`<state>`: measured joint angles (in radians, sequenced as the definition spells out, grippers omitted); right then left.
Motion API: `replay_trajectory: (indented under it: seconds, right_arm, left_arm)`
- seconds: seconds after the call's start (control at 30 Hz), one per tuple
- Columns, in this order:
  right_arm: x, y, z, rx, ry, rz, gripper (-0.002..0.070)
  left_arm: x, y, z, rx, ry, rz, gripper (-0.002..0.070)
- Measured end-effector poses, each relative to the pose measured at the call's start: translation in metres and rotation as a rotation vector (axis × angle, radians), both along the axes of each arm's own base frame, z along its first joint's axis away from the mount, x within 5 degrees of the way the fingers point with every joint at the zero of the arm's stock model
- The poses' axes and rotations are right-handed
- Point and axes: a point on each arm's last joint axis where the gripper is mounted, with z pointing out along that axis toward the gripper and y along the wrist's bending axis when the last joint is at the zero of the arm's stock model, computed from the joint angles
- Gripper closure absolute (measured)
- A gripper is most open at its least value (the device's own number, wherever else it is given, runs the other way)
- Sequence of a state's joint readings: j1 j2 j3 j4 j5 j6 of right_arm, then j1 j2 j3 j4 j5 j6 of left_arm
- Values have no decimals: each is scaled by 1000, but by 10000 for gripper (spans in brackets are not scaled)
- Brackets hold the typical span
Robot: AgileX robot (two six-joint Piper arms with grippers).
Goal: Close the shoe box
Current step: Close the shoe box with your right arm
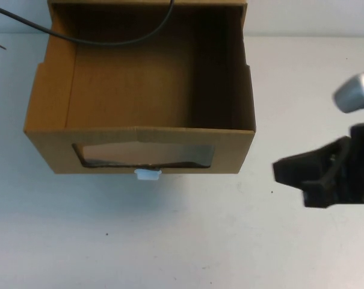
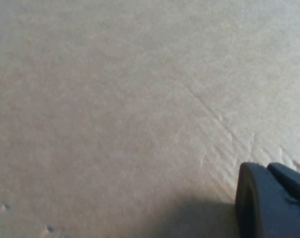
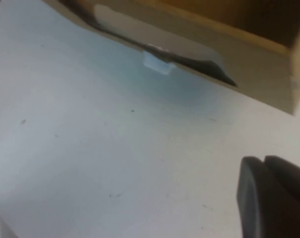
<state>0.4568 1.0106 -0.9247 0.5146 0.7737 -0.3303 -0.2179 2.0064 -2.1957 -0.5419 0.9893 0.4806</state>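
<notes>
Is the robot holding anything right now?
Nothing that shows. The right gripper hangs over the bare table, beside the shoe box and apart from it. The left gripper shows only against plain cardboard, with nothing in it.

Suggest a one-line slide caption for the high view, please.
Open shoe box with front window and white pull tab on the table; right gripper hovers beside it, left gripper out of view.

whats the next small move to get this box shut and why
Probably bring the right claw in toward the shoe box front: its drawer sits pulled out and open-topped, and that claw hovers beside it, apart. The left claw is close over a plain tan surface.
</notes>
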Motion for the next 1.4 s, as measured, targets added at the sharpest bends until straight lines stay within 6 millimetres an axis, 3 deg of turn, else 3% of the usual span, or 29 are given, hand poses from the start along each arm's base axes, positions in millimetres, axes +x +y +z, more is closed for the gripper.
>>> replay_trajectory:
  seconds: [0.27,0.47,0.77,1.4]
  right_arm:
    - [18,81,1,-74,-51,162,687]
    - [34,114,-3,-85,-55,169,687]
    - [56,134,-1,-98,-85,156,687]
    - [81,139,0,-109,-100,78,687]
  left_arm:
    - [0,0,0,-2,2,2,677]
    - [0,0,0,-2,3,1,677]
    - [0,0,0,-2,3,1,677]
    - [0,0,0,-2,3,1,677]
